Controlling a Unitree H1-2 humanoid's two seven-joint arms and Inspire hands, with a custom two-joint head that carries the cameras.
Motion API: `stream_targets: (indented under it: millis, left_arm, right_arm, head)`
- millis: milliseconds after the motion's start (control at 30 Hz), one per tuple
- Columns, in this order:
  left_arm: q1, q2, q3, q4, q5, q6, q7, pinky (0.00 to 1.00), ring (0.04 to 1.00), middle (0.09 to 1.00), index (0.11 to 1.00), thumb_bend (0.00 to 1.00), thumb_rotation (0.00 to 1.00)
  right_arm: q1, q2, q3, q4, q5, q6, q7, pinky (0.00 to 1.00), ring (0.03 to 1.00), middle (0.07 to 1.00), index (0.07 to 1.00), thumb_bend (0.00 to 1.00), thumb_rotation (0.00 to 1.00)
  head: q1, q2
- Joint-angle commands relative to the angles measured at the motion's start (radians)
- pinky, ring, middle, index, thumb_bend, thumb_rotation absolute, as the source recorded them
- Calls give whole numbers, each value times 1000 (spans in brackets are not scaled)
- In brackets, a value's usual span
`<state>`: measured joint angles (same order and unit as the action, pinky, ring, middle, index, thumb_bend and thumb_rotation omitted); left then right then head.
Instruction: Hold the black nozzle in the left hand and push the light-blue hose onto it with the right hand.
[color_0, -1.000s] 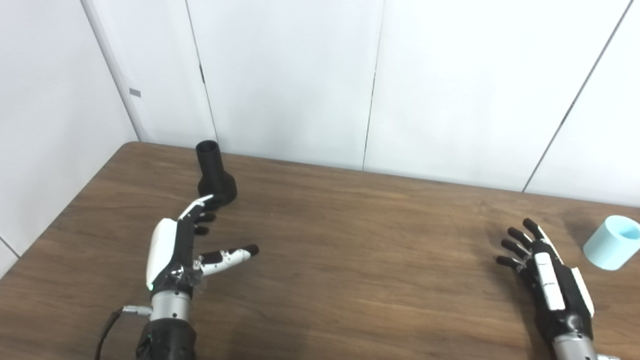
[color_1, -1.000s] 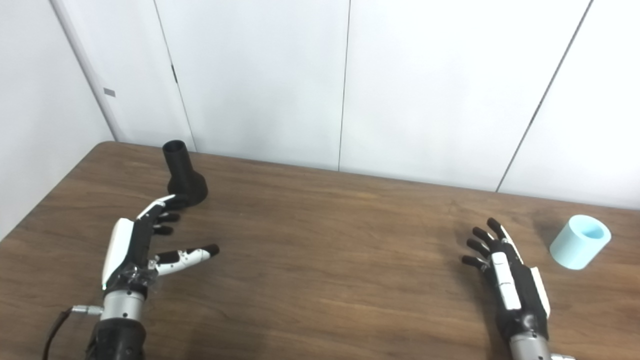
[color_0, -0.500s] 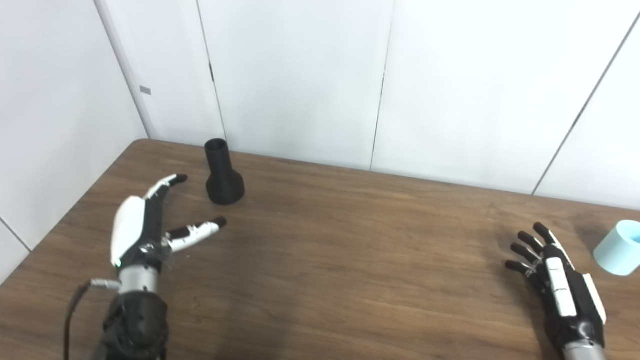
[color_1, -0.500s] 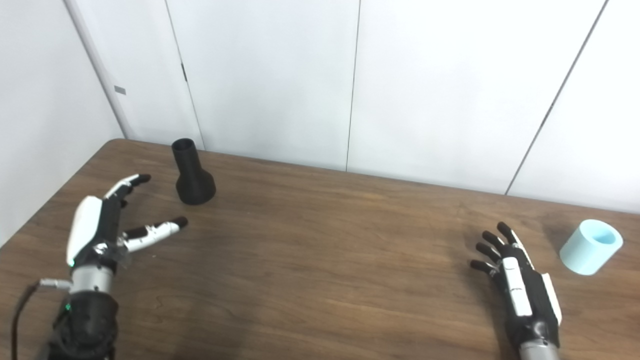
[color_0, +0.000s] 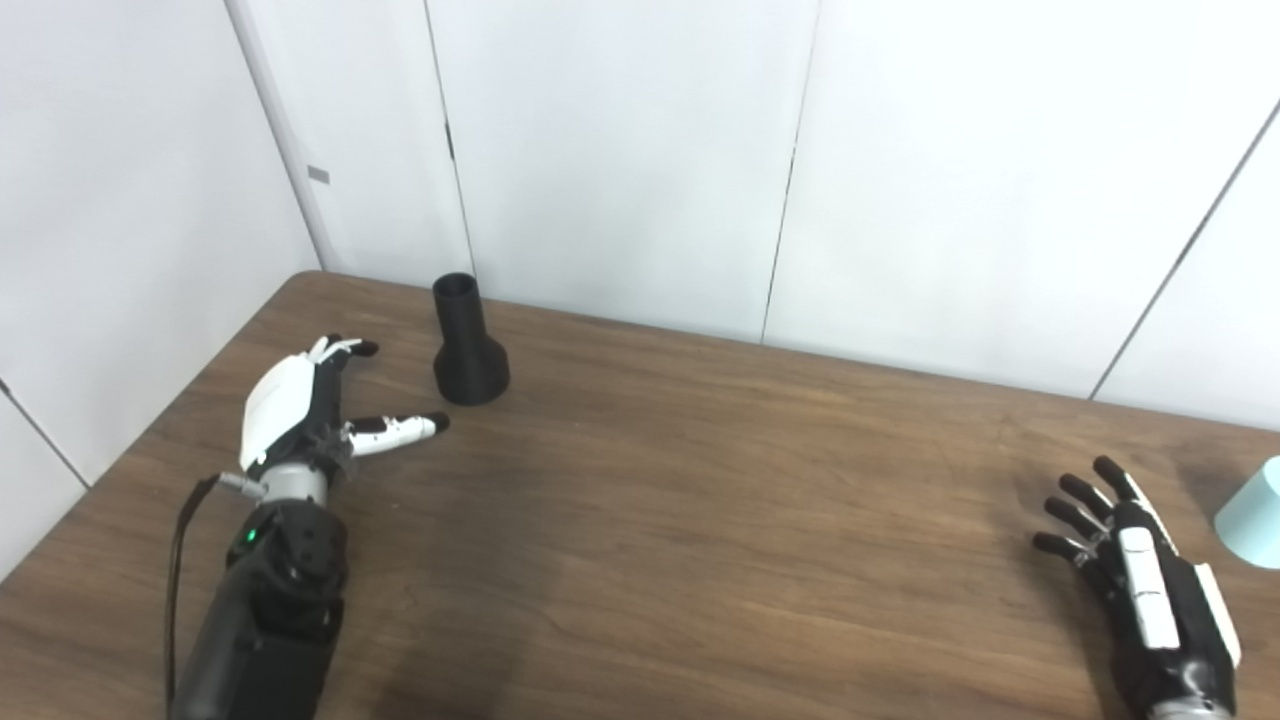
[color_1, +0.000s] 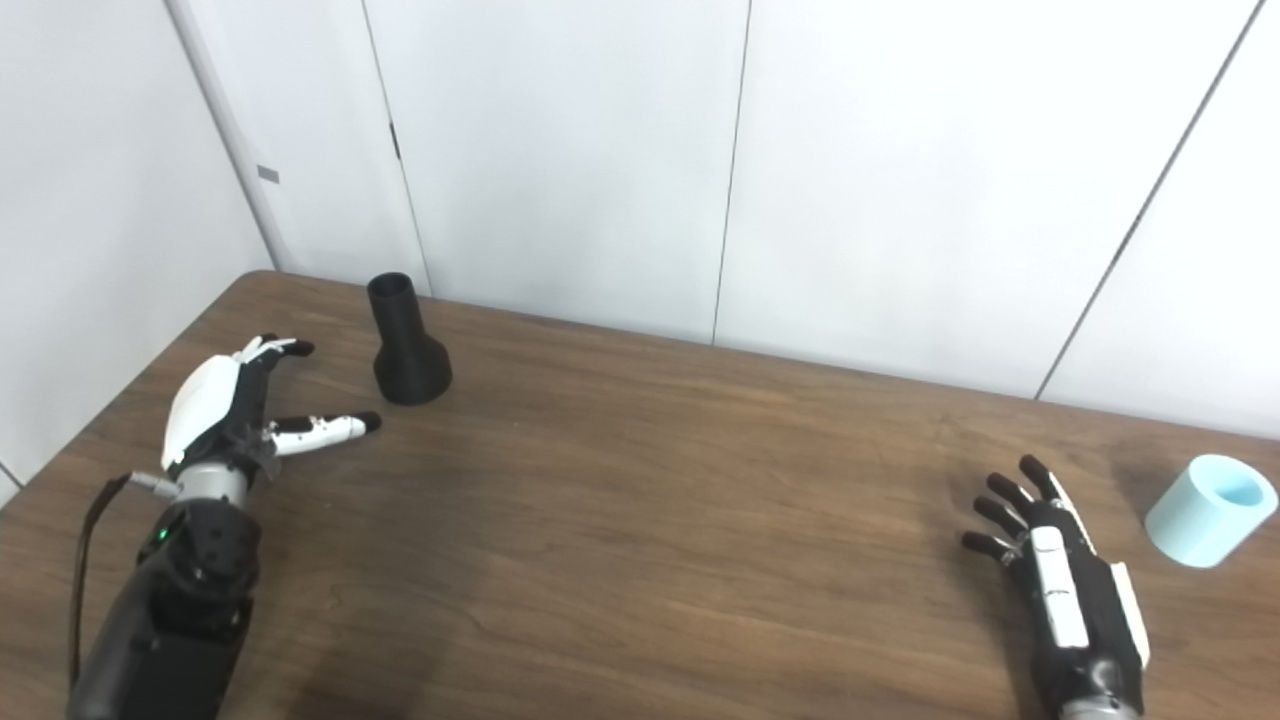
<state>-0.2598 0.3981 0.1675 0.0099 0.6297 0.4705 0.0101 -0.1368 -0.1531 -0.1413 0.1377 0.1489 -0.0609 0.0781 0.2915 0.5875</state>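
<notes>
While it stands upright on its flared base with the narrow neck up, the black nozzle (color_0: 466, 343) is held by nothing — it sits just beyond and to the right of the left hand (color_0: 300, 405), near but apart from it. That hand hovers low over the wooden table (color_0: 680, 500) with its fingers (color_0: 345, 348) spread and its thumb (color_0: 400, 428) stretched toward the nozzle's base, not touching. Well across the table, the right hand (color_1: 1065, 590) hovers with its palm facing left, its fingers (color_1: 1000, 515) fanned apart and empty. Just beyond and to the right of it stands the light-blue hose (color_1: 1210, 524) — a short open tube, upright, near the hand but clear of it. White wall panels (color_1: 560, 150) rise behind the table's far edge.
</notes>
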Motion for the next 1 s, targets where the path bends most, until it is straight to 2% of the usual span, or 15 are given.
stream_targets:
  millis: [0,167,333,533,733,867,967]
  left_arm:
    - [-63,34,-7,13,-3,-36,41,1000,988,979,809,961,320]
    - [-133,57,-53,127,-7,-38,47,970,1000,987,811,995,369]
    - [-195,57,-79,236,-32,-70,84,934,992,958,790,1000,370]
    - [-224,65,-111,277,-70,-96,72,880,974,942,800,1000,375]
    - [-258,69,-146,313,-84,-60,57,861,975,961,814,1000,353]
    - [-280,68,-161,339,-90,-52,50,905,987,977,825,1000,337]
    - [-294,69,-181,353,-84,-51,57,881,973,962,819,1000,324]
  right_arm:
    - [53,14,-10,14,3,9,-18,654,805,835,912,361,848]
    - [63,18,-10,-6,3,17,-22,666,806,834,913,377,850]
    - [68,23,-7,-25,-10,34,-34,663,799,830,895,365,848]
    - [70,20,-2,-31,-17,36,-33,672,804,834,905,352,860]
    - [70,24,-6,-34,-8,45,-33,683,798,828,901,338,842]
    - [71,23,-4,-37,-14,48,-36,686,800,832,900,342,847]
    - [74,23,-3,-42,-16,51,-37,690,799,829,900,351,850]
  head:
    - [-1,2]
    - [-5,7]
    - [-9,11]
    - [-8,16]
    - [-12,19]
    - [-13,22]
    - [-13,22]
